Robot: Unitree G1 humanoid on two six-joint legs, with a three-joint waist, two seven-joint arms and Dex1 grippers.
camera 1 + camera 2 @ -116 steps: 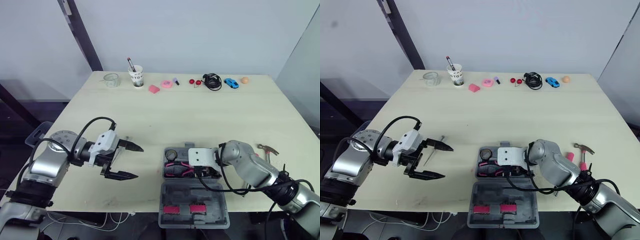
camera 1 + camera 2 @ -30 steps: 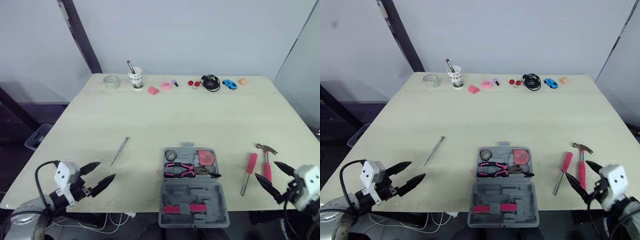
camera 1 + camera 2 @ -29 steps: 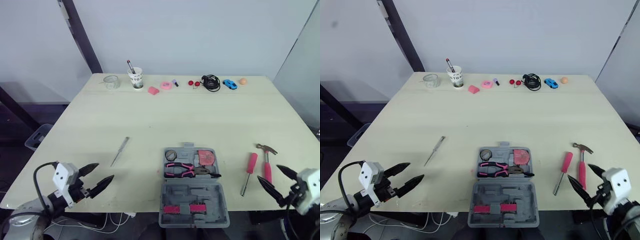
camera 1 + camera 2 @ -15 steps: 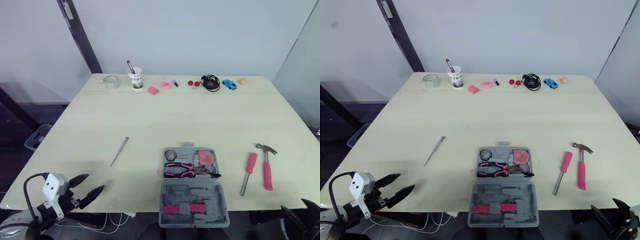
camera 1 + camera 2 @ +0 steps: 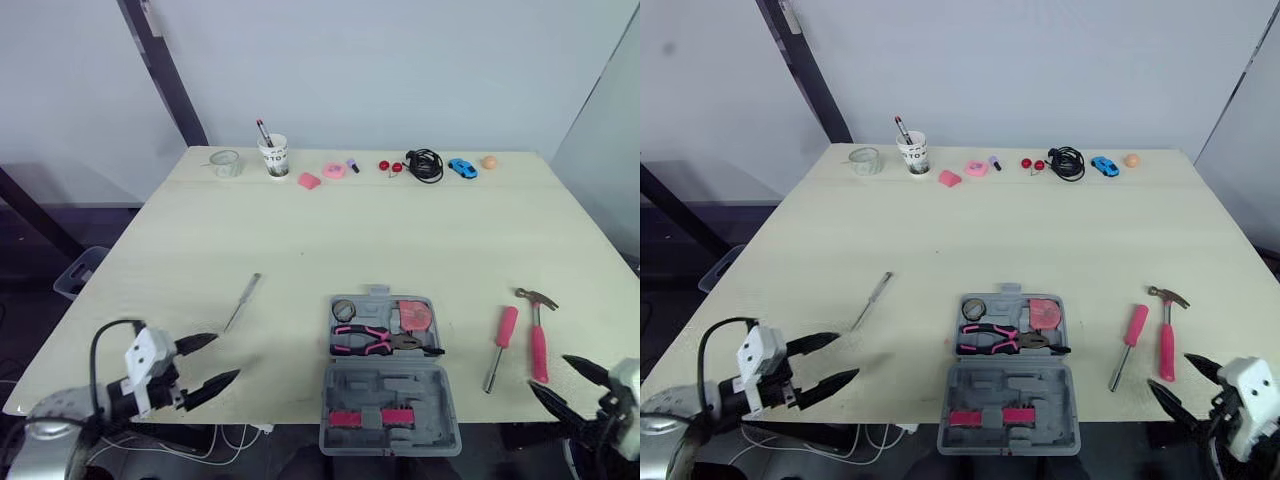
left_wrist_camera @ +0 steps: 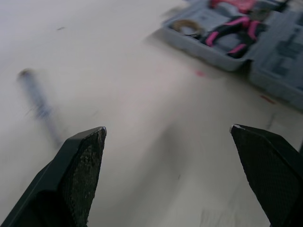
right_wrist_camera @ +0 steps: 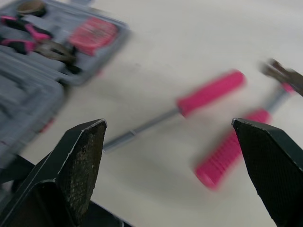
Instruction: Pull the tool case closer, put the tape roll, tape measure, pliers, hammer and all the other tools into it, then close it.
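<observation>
Tool case (image 5: 388, 378): one, grey, lying open at the near middle edge of the counter (image 5: 400, 230). The lid half is nearest and carries two pink inserts. The tray half holds one tape roll (image 5: 344, 308), one pair of pink-handled pliers (image 5: 375, 340) and one pink tape measure (image 5: 411, 315). Left tool (image 5: 225, 357): fingers spread wide, empty, at the near left edge. Right tool (image 5: 549, 372): fingers spread wide, empty, near right corner, just short of the hammer (image 5: 538, 345). Right of case: one pink-handled screwdriver (image 5: 500, 335) and one hammer, side by side. Left of case: one slim grey screwdriver (image 5: 241, 302). Far edge: one paper cup (image 5: 274, 155), one glass (image 5: 224, 162), one blue toy car (image 5: 462, 166).
</observation>
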